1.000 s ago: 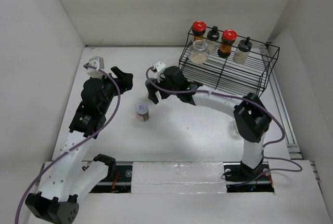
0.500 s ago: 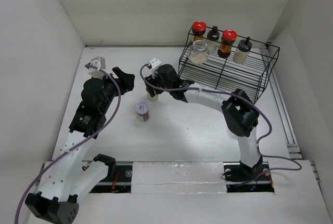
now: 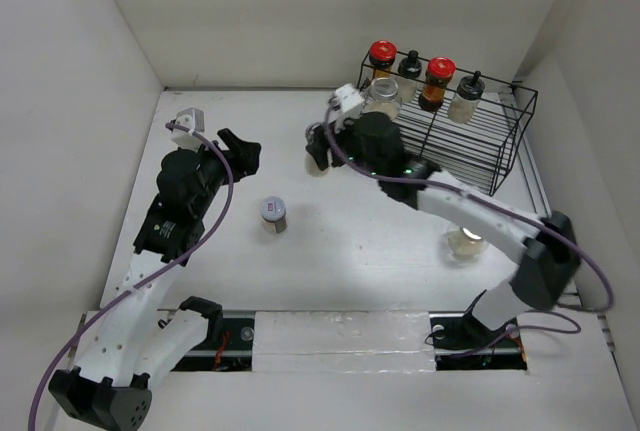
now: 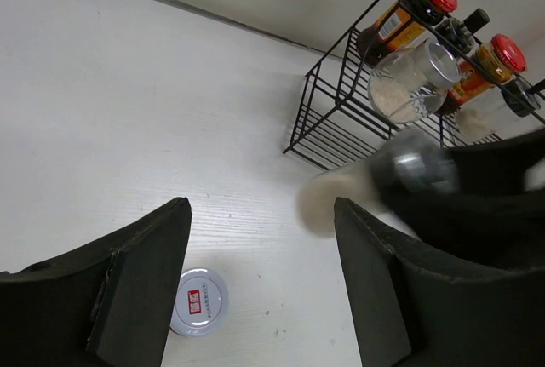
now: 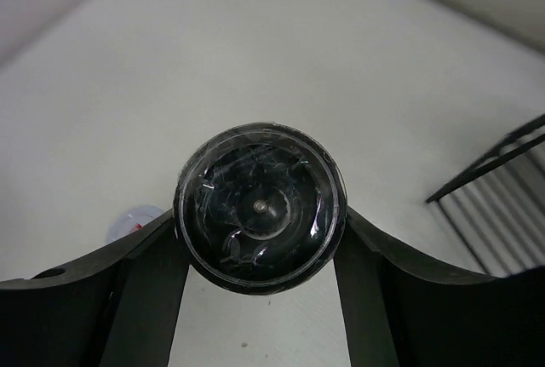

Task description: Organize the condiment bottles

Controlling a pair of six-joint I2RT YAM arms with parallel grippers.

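Right wrist view, says the desk: what is the dark disc between your fingers?

Me: The black cap of a bottle (image 3: 318, 161), seen end-on. My right gripper (image 5: 260, 218) is pinched on it from both sides near the top. That leaves the pale body free below, so I judge it can go into the rack (image 3: 470, 141) base first.

Desk: Where is it now?

Me: On the top camera it's just off the rack's left end and looks lifted off the table (image 3: 350, 261). The left wrist picture shows it blurred and tilted, so I can't give you the exact angle.

Desk: Room in the rack?

Me: I think so. Two red jars (image 3: 382, 54) and two black-capped ones (image 3: 468, 91) line the back rail, with a clear jar (image 3: 382, 101) in front at the left. The wire floor nearer me is bare.

Desk: And the left arm?

Me: My left gripper (image 4: 260, 214) is spread wide and holds nothing. It hangs out to the side, apart from the right arm's path, with the shaker (image 3: 273, 213) on the table close below it. That looks like its natural next pick.

Desk: Anything else loose?

Me: One squat jar (image 3: 465, 243) on the table, beside the right arm's elbow.
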